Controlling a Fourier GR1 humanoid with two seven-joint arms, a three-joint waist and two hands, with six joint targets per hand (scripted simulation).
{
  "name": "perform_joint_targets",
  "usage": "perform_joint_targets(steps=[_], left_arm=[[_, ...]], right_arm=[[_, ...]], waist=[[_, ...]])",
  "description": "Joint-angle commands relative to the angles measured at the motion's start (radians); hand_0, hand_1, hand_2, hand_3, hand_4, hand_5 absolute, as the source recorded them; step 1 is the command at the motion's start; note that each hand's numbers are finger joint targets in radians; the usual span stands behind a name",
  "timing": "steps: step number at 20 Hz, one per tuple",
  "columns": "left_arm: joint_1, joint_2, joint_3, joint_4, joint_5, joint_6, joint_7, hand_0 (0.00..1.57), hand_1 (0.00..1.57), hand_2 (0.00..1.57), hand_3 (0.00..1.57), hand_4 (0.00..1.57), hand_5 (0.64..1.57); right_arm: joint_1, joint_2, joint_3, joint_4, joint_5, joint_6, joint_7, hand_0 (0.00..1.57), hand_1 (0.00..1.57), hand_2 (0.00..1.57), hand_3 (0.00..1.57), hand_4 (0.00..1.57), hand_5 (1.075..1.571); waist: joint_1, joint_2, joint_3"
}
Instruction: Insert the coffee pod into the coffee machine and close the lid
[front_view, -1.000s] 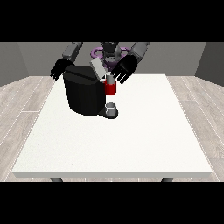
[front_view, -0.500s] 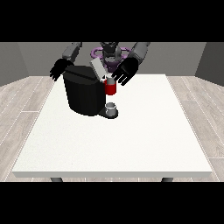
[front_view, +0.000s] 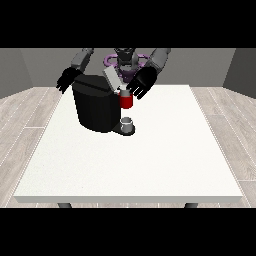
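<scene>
Compared with half a second earlier, both robot hands hold nearly the same places beside the coffee machine (front_view: 97, 107); the one at the view's right has shifted only slightly. The grey coffee pod can be told apart at the top of the red thing in this view. At the machine's front, near its top, sits a red thing at the machine (front_view: 126, 101), and below it a small grey cup (front_view: 128, 123) stands on the machine's base. The grey lid (front_view: 111, 79) is raised, tilted up behind the machine's top. The robot hand at the view's right (front_view: 141, 84) hovers just beside the red thing, fingers spread and holding nothing. The robot hand at the view's left (front_view: 66, 80) hangs by the machine's rear corner, fingers likewise spread. The machine stands on the white bench (front_view: 150, 165), towards the robot's edge.
</scene>
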Motion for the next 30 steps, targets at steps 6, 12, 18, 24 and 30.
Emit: perform_joint_targets(steps=[6, 12, 18, 24, 30], left_arm=[[-0.004, 0.038, 0.005, 0.016, -0.023, 0.008, -0.036, 1.05, 1.05, 1.12, 0.96, 0.36, 1.571], [0.045, -0.001, -0.059, 0.01, -0.072, -0.011, -0.059, 0.57, 0.57, 0.81, 0.64, 0.24, 1.571], [0.02, 0.055, -0.043, 0.029, -0.087, -0.027, -0.062, 0.0, 0.0, 0.0, 0.0, 0.0, 1.571], [0.023, 0.017, -0.059, -0.001, -0.081, -0.102, -0.049, 0.0, 0.0, 0.0, 0.0, 0.0, 1.571], [0.045, 0.005, -0.037, -0.003, -0.088, -0.057, -0.02, 0.0, 0.0, 0.0, 0.0, 0.0, 1.571]], right_arm=[[-0.023, 0.029, 0.016, -0.031, 0.009, -0.035, 0.006, 0.0, 0.0, 0.0, 0.0, 0.46, 1.571], [0.017, 0.016, 0.013, -0.014, 0.017, -0.034, 0.027, 0.0, 0.0, 0.0, 0.0, 0.42, 1.571], [0.037, 0.017, 0.046, -0.054, 0.034, -0.022, 0.031, 0.0, 0.0, 0.0, 0.0, 0.34, 1.571], [0.065, 0.015, 0.026, 0.024, 0.033, -0.025, -0.038, 0.0, 0.0, 0.0, 0.0, 0.42, 1.571], [0.084, 0.018, 0.028, -0.002, -0.004, 0.016, -0.044, 0.0, 0.0, 0.0, 0.0, 0.38, 1.571]], waist=[[-0.004, 0.021, -0.0011], [0.006, -0.022, -0.0008], [-0.028, -0.004, -0.0009], [0.03, -0.069, -0.0006], [0.009, -0.085, -0.0007]])
